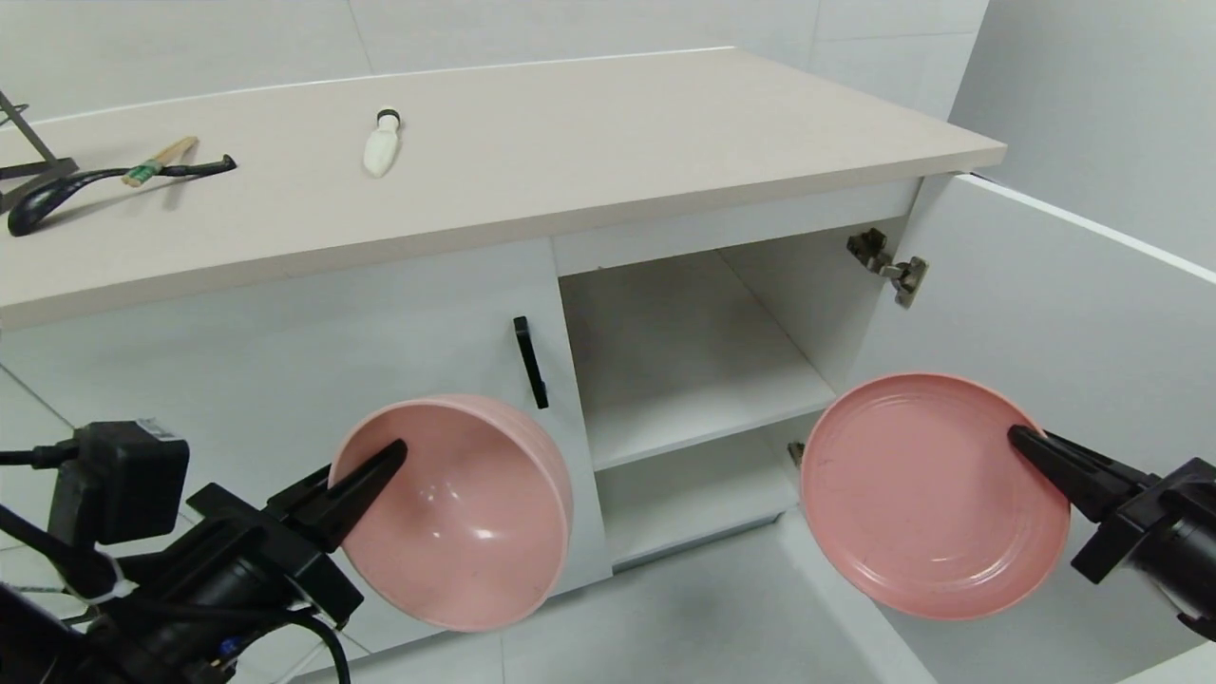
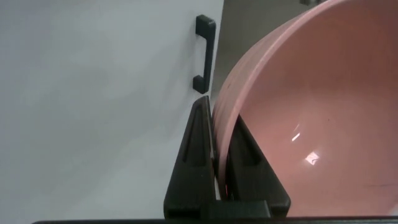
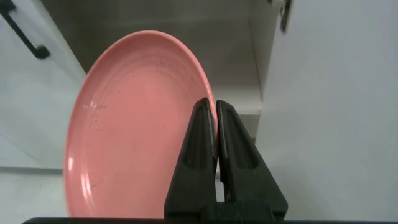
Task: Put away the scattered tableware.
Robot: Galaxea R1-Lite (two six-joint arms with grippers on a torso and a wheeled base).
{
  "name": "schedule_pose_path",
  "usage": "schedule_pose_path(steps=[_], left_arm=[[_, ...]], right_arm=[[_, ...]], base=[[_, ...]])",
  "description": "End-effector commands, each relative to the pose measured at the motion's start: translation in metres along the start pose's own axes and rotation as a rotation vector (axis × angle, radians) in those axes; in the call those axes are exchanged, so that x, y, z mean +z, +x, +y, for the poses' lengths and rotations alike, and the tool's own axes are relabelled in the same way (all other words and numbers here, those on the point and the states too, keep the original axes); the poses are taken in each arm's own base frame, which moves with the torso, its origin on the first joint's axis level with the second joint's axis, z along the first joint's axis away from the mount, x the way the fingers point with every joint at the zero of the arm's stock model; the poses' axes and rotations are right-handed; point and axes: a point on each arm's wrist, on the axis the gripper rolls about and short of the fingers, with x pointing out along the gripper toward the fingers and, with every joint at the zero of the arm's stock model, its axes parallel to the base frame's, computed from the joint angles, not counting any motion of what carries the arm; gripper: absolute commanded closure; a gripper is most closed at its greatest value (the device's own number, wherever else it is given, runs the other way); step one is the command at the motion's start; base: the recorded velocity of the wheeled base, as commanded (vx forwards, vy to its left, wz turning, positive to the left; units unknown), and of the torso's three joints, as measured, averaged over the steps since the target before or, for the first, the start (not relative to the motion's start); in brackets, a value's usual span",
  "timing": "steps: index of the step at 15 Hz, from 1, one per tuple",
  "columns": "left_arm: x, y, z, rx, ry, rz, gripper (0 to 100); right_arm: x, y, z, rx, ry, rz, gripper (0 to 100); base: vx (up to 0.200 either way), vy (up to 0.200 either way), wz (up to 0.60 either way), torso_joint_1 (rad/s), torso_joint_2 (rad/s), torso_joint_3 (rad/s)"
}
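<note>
My left gripper (image 1: 389, 454) (image 2: 219, 124) is shut on the rim of a pink bowl (image 1: 465, 518) (image 2: 311, 118), held on its side in front of the closed left cabinet door (image 1: 285, 380). A flat pink plate (image 1: 926, 499) (image 3: 130, 124) hangs tilted before the open right compartment, with my right gripper (image 1: 1021, 439) (image 3: 214, 115) shut on its edge. On the countertop (image 1: 570, 142) lie a white-handled utensil (image 1: 382, 144), a wooden-handled brush (image 1: 160, 161) and a black ladle (image 1: 85, 185).
The cabinet's right door (image 1: 1064, 313) is swung open toward my right arm. Inside are a white upper shelf (image 1: 693, 380) and a lower shelf (image 1: 684, 499). A black handle (image 1: 530, 362) (image 2: 204, 53) sits on the closed door. A metal rack (image 1: 24, 152) stands at the counter's far left.
</note>
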Motion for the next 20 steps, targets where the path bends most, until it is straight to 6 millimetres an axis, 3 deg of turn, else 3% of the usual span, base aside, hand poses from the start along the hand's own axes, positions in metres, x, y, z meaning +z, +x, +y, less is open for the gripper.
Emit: schedule_pose_path(steps=[1,6,10,15,20], left_arm=[[-0.001,-0.001,0.0,-0.001,0.001,0.005,100],[0.014,-0.012,-0.006,-0.135,0.01,-0.075,100],[0.016,-0.015,-0.006,-0.131,0.01,-0.092,100],[0.013,-0.012,-0.006,-0.129,0.007,-0.074,100],[0.014,-0.012,-0.002,-0.106,0.018,-0.078,100]], right_arm=[[-0.008,0.007,0.007,0.048,0.011,0.045,100],[-0.041,0.032,0.023,0.144,0.033,0.204,100],[-0.044,0.043,0.031,0.183,0.033,0.206,100],[-0.049,0.095,0.035,0.193,0.03,0.147,100],[-0.063,0.126,0.038,0.199,0.029,0.137,100]], base=[[0.0,0.0,0.0,-0.002,0.09,0.036],[0.12,0.0,0.0,0.0,0.01,0.031],[0.0,0.0,0.0,-0.002,0.0,0.013],[0.0,0.0,0.0,0.0,0.0,0.0],[0.08,0.0,0.0,0.0,0.0,0.002]])
